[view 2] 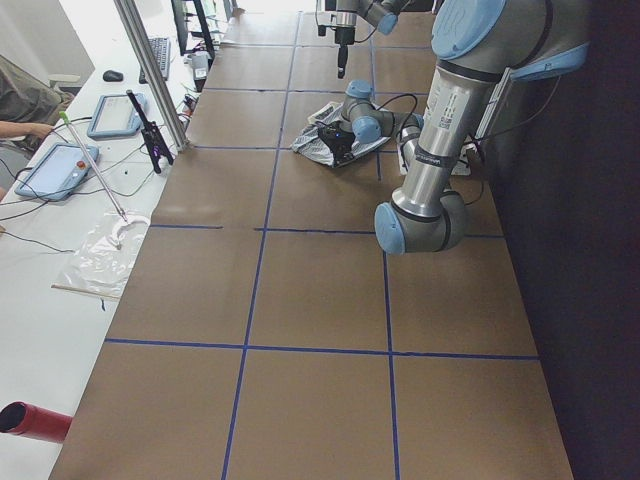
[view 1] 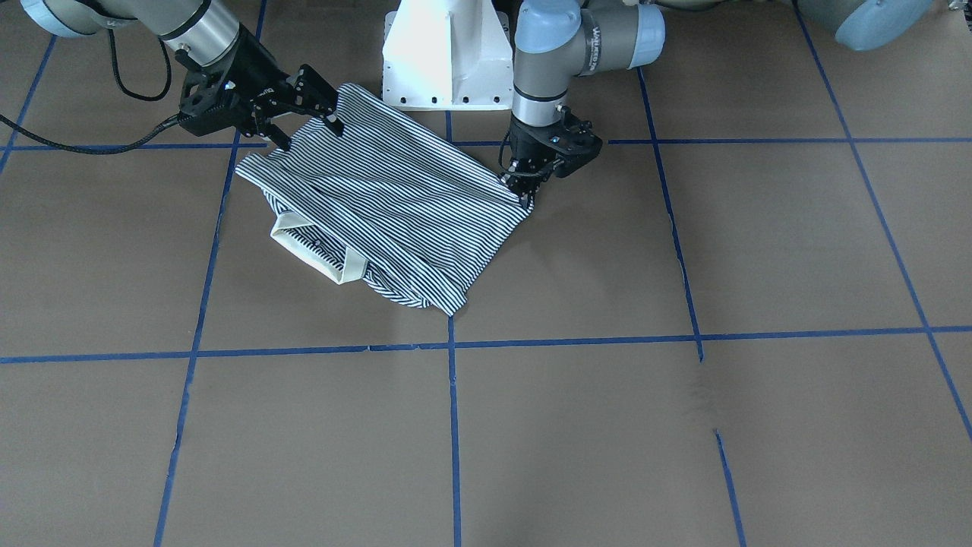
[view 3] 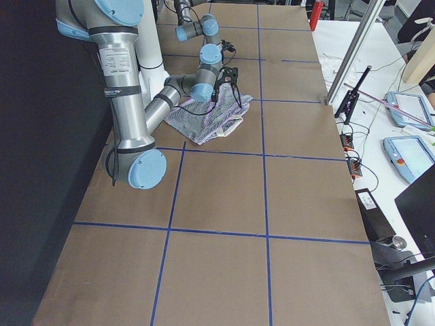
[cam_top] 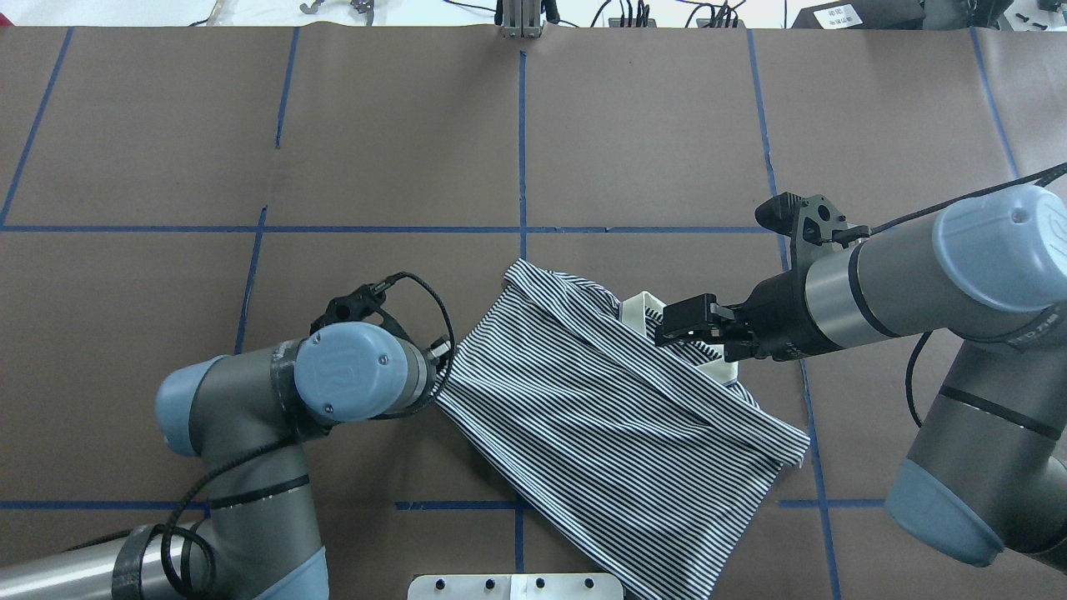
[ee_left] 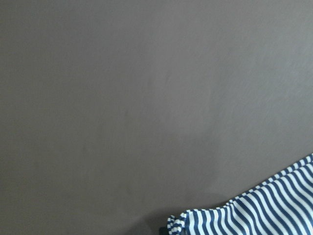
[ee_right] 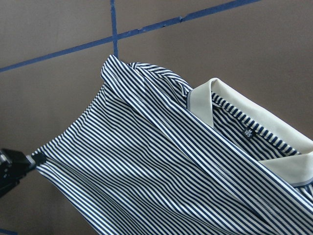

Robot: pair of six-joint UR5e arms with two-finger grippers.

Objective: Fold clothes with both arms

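The striped polo shirt [view 1: 395,197] lies partly folded on the brown table, cream collar [view 1: 311,251] at its far side from the robot. It also shows in the overhead view [cam_top: 600,408] and the right wrist view [ee_right: 146,161]. My left gripper [view 1: 525,199] is shut on a shirt corner at table level. In the overhead view the left wrist [cam_top: 358,371] hides it. The left wrist view shows the bunched corner [ee_left: 264,210]. My right gripper [view 1: 310,135] is open and empty, raised above the shirt near the collar [cam_top: 642,307].
The white pedestal base [view 1: 444,61] stands just behind the shirt. Blue tape lines [view 1: 453,425] grid the table. A bench with tablets [view 2: 60,165] and cables runs along the table's far side, with a metal post [view 3: 353,54] at its edge.
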